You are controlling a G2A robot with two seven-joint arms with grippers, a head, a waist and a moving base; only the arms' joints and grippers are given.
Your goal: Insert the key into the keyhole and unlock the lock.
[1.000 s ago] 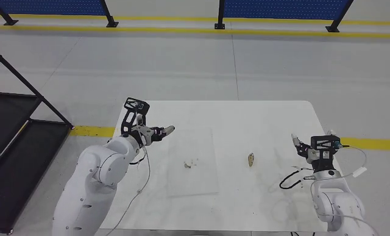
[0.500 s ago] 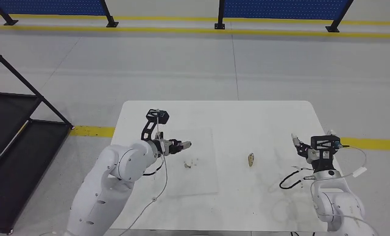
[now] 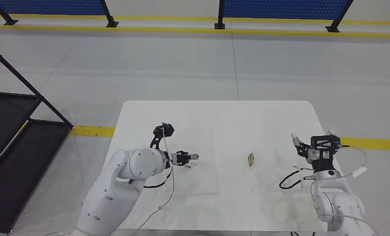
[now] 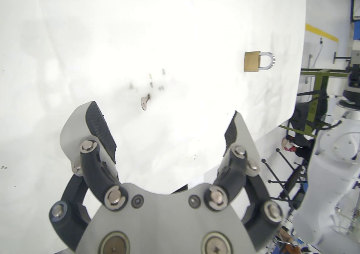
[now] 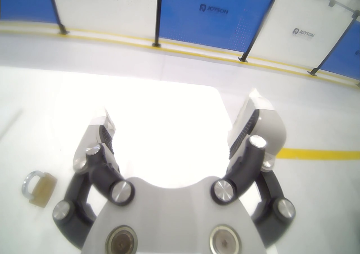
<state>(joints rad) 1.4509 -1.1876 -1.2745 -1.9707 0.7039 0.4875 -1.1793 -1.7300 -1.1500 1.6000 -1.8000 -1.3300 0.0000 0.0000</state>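
A small silver key [image 4: 144, 102] lies flat on the white table, among dark specks. In the top view the key [image 3: 189, 165] sits just at the tips of my left gripper [image 3: 191, 157], which hovers over it, open and holding nothing. Seen from the left wrist, the left gripper [image 4: 164, 114] has its jaws wide apart, with the key ahead between them. A brass padlock [image 4: 257, 61] with a silver shackle stands upright farther right [image 3: 250, 158]. My right gripper [image 5: 180, 109] stands open and holding nothing near the table's right edge [image 3: 312, 136], with the padlock [image 5: 39, 187] off to its side.
A thin pale sheet [image 3: 204, 181] covers the table's middle, under the key. Black cables [image 3: 292, 178] loop beside the right arm. The white table [image 3: 268, 114] ends close behind the right gripper. A black rack [image 3: 24, 138] stands on the floor at the left.
My left arm has swung right across the table, from near the left edge to just over the key. The right arm, key and padlock have not moved.
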